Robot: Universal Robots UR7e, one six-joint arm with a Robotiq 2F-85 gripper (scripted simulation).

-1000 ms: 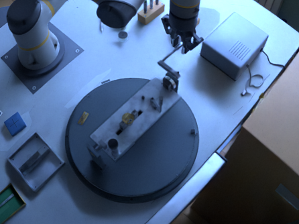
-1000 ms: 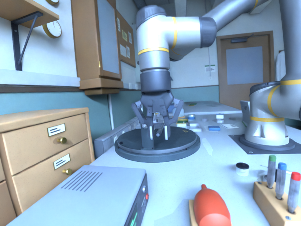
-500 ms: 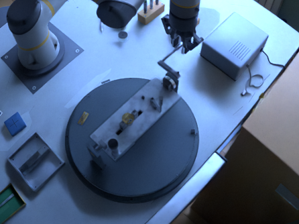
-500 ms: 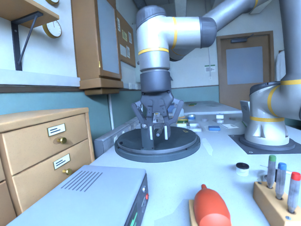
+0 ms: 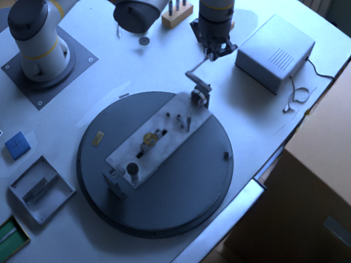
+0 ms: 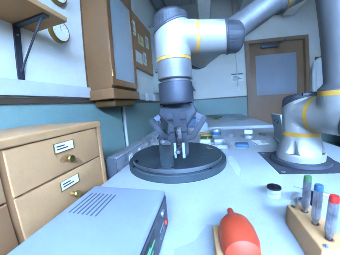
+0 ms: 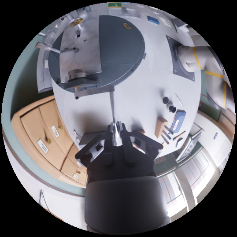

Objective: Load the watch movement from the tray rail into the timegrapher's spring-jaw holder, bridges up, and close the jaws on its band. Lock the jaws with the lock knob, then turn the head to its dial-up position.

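Observation:
The brass watch movement (image 5: 150,137) sits in the spring-jaw holder (image 5: 159,138) on the timegrapher's pale head plate, which lies on the round dark base (image 5: 154,163). A dark lock knob (image 5: 132,169) stands at the plate's near end. A thin metal crank handle (image 5: 196,70) reaches out from the plate's far end, and its tip is gripped in my closed gripper (image 7: 116,130). The gripper (image 5: 215,51) hangs beyond the base's far edge. The empty grey tray (image 5: 41,188) lies at the table's left.
A grey instrument box (image 5: 274,52) stands right of the gripper, its cable trailing to the table edge. A wooden stand of screwdrivers (image 6: 315,216) and an orange blower (image 6: 238,234) lie behind. The arm's base (image 5: 39,47) is far left. A drawer cabinet (image 6: 46,175) flanks the table.

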